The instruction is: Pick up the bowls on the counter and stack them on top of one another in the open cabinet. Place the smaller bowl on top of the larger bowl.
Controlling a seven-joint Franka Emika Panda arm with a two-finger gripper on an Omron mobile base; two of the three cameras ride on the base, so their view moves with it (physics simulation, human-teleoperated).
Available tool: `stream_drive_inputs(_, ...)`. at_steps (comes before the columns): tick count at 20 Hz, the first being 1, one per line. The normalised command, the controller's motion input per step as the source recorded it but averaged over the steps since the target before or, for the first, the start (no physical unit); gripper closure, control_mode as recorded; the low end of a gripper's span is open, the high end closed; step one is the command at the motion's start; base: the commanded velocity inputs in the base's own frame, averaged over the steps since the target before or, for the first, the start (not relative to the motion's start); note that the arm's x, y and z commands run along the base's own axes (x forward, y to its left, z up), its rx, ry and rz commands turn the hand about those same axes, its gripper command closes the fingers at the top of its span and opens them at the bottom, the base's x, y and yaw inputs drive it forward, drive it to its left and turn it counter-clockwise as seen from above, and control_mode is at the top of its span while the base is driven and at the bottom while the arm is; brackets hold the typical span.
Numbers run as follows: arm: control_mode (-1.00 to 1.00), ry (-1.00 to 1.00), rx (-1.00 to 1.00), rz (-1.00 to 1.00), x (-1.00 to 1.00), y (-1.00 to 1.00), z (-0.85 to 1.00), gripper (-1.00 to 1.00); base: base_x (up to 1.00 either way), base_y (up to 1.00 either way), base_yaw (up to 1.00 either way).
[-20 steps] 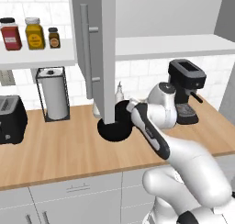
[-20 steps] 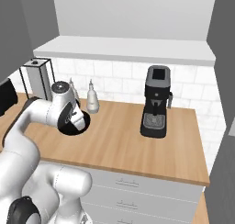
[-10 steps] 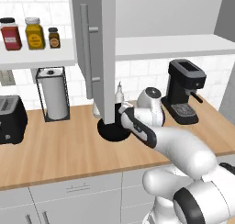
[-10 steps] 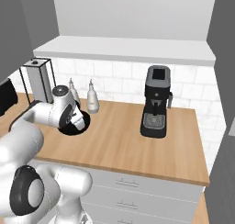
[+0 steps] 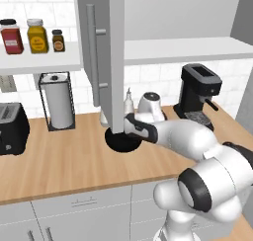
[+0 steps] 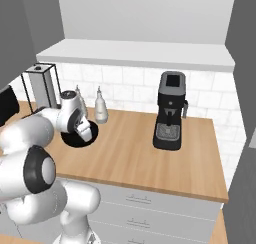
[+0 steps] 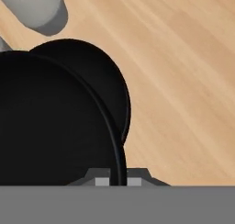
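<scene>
Light wood counter (image 5: 59, 166); on it toaster (image 5: 12, 128), paper-towel stand (image 5: 58, 100), black bowl (image 5: 121, 141), bottles (image 6: 101, 105), coffee machine (image 6: 170, 110)

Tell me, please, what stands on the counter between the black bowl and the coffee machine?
Nothing: in the right base view, bare counter runs from the black bowl to the coffee machine.

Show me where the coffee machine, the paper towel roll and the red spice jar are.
coffee machine (image 6: 170, 113): right base view, front of its body.
paper towel roll (image 5: 59, 100): left base view, middle of the roll.
red spice jar (image 5: 12, 39): left base view, its label.
</scene>
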Motion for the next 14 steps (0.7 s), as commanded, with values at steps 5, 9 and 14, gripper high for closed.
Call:
stream_drive_inputs(5,-1.00,0.02,0.00,0.00,0.27,0.00,-0.39,1.00,0.00,0.00,0.00)
stream_drive_inputs(9,-1.00,0.00,0.00,0.00,0.25,0.00,-0.45,1.00,0.00,0.00,0.00)
stream_drive_inputs(14,-1.00,0.00,0.00,0.00,0.15,0.00,-0.32,1.00,0.00,0.00,0.00)
